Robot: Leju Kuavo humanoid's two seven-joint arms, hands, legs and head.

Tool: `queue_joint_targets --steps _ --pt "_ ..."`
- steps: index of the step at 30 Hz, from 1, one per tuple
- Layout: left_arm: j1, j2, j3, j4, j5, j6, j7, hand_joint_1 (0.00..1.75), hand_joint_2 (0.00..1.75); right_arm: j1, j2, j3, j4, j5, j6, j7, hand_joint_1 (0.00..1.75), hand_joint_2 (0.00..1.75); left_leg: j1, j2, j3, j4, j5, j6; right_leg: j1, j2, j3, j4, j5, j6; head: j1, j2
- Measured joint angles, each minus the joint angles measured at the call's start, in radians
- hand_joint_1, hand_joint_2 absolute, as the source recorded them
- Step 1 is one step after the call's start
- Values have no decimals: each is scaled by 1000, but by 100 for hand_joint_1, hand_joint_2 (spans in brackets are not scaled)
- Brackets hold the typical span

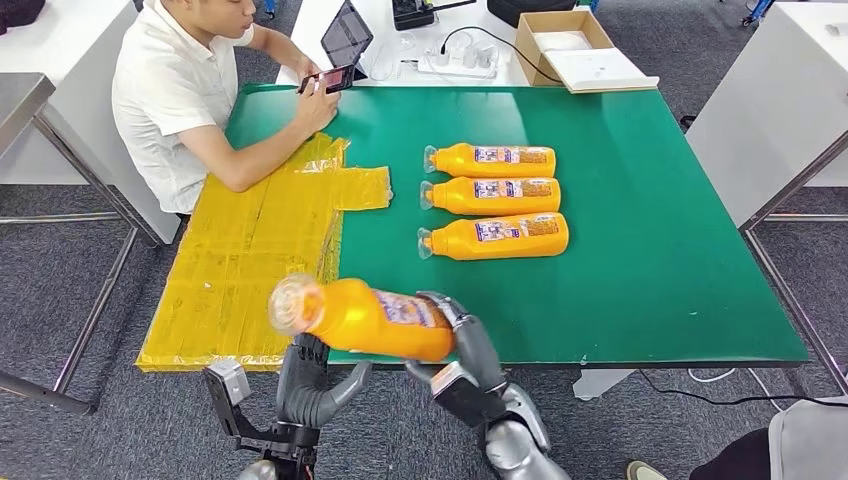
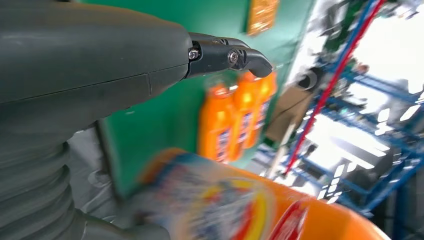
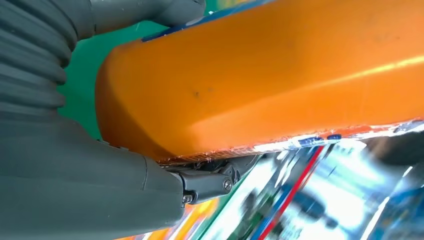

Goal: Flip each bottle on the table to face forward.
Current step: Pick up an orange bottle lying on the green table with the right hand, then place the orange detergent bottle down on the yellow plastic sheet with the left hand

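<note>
The right hand (image 1: 462,345) grips an orange bottle (image 1: 365,318) by its base end, holding it in the air over the near edge of the green desk (image 1: 640,250). The bottle's long axis runs roughly side to side, its clear cap pointing toward the robot's left, label facing up. The left hand (image 1: 310,385) sits below the bottle's neck end, fingers loosely spread; whether it touches the bottle I cannot tell. Three more orange bottles (image 1: 495,198) lie in a row mid-desk, caps left, labels up. A person (image 1: 190,90) sits at the far left corner beside yellow sheeting (image 1: 245,260).
</note>
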Motion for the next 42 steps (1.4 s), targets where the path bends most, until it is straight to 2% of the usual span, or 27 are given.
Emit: queue_joint_targets --steps 3,13,17,23,26,36,42 --pt "-18 -11 4 0 1 14 -6 0 175 -7 21 60 12 -14 -1 -4 175 175 0 0 0 0 0 0 0 0 0 0 0 0 0 0" --pt "-29 -29 4 -12 84 -8 -32 0 175 -37 39 157 62 -80 8 -4 175 175 -2 1 0 0 0 0 -1 0 -1 0 0 0 0 0" --pt "-19 -28 1 -50 108 -44 -40 0 175 -45 49 181 88 -110 10 -5 175 175 -1 2 -1 0 0 0 -1 0 -2 0 0 0 0 0" --pt "-3 -17 -12 -88 164 -145 18 0 175 -33 46 184 112 -141 7 -9 175 175 -1 1 -2 0 0 0 -1 0 -2 0 0 0 0 0" --pt "2 -12 -17 -98 159 -164 28 0 175 -23 36 177 123 -144 0 -10 175 175 -2 1 -2 0 0 0 -2 0 -2 0 0 0 0 0" --pt "10 12 -60 -85 -26 -102 15 0 175 1 12 124 135 -115 -49 -1 175 175 -2 1 -2 0 0 0 -2 0 -3 0 0 0 0 0" --pt "9 24 -84 -60 -99 -38 29 0 175 1 3 119 150 -56 -68 60 175 175 -2 1 -2 0 0 0 -2 0 -3 0 0 0 0 0"
